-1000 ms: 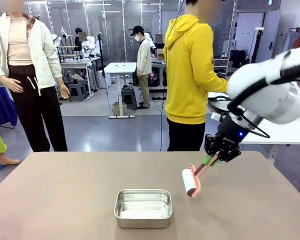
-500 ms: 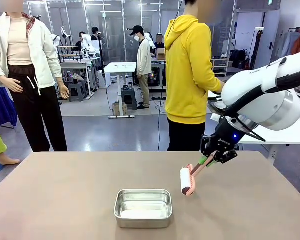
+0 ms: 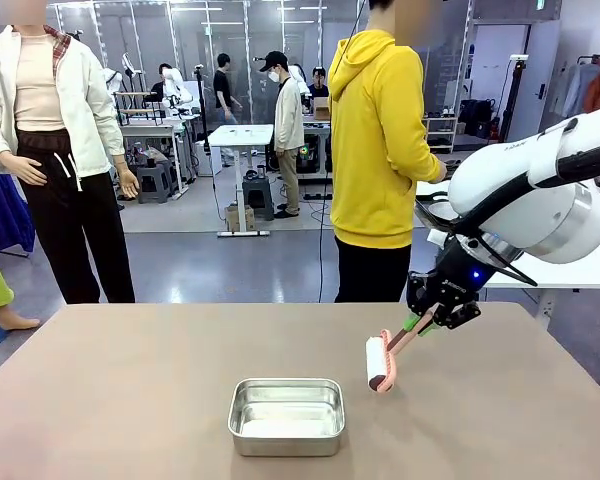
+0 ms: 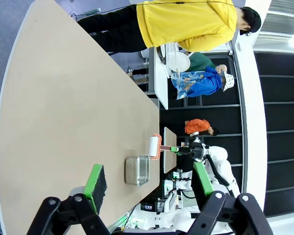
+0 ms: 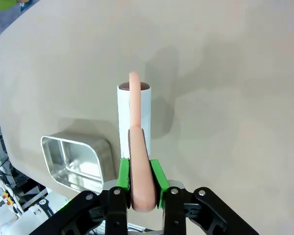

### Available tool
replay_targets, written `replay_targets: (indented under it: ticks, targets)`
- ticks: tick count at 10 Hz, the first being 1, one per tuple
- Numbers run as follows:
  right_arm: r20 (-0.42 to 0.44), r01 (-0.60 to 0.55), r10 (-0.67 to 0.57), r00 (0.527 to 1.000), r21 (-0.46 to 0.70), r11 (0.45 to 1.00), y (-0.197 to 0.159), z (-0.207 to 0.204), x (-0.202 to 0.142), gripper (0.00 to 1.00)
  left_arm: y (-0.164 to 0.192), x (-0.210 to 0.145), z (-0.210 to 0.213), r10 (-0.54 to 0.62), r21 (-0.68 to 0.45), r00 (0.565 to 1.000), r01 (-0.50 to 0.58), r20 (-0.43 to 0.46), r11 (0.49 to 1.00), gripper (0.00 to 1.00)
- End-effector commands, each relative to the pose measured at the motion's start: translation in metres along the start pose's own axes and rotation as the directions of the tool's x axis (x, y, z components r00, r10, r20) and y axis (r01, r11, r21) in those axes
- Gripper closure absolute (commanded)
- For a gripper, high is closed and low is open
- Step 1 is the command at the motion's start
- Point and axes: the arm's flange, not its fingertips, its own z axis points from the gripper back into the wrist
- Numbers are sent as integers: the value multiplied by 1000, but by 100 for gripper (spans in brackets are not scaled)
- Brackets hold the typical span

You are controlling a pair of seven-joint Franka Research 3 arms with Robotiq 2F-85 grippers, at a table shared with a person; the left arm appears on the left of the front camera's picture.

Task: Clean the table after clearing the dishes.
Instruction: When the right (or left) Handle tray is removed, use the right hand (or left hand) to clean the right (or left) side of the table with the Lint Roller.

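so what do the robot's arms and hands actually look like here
The right arm is glossy white with bulky rounded joint shells. A black cable runs along it to the wrist, where a small blue light glows. The right hand is black and angular. The left hand is likewise black, with two fingers carrying bright green pads.

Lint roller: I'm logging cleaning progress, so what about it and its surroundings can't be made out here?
- Whether the lint roller touches the table: front view, its head hides the contact; right wrist view looks from above.
- What lies on the white side table: front view, the person and the right arm block it; left wrist view, too small.
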Motion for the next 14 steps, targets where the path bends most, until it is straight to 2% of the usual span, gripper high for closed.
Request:
replay_targets:
  ticks: [1,2,4,5,6,8,11,12,14]
  targets:
    - [-21,1,0,1000,46,999,3,-21,23,78,-2,0,2,-1,-23,1000,1,13,1000,11]
    - [-57,-3,9,998,97,995,-1,-25,30,78,-2,0,2,-1,-23,1000,1,13,1000,11]
    - [-55,6,1,998,127,992,-14,-41,42,78,-2,0,2,-1,-23,1000,1,13,1000,11]
    - [-57,-2,9,998,128,992,-21,-47,41,78,-2,0,2,-1,-23,1000,1,13,1000,11]
    - [-100,-30,41,994,110,993,-32,-52,37,78,-2,0,2,-1,-23,1000,1,13,1000,11]
    - [-123,17,-9,992,64,998,-64,-59,37,78,-2,0,2,-1,-23,1000,1,13,1000,11]
    - [-101,25,-17,995,79,997,-111,-36,41,78,-2,0,2,-1,-23,1000,1,13,1000,11]
    - [-85,17,-14,996,37,999,-125,-24,44,78,-2,0,2,-1,-23,1000,1,13,1000,11]
    - [-106,-13,8,994,-50,999,-148,-2,53,78,-2,0,2,-1,-23,1000,1,13,1000,11]
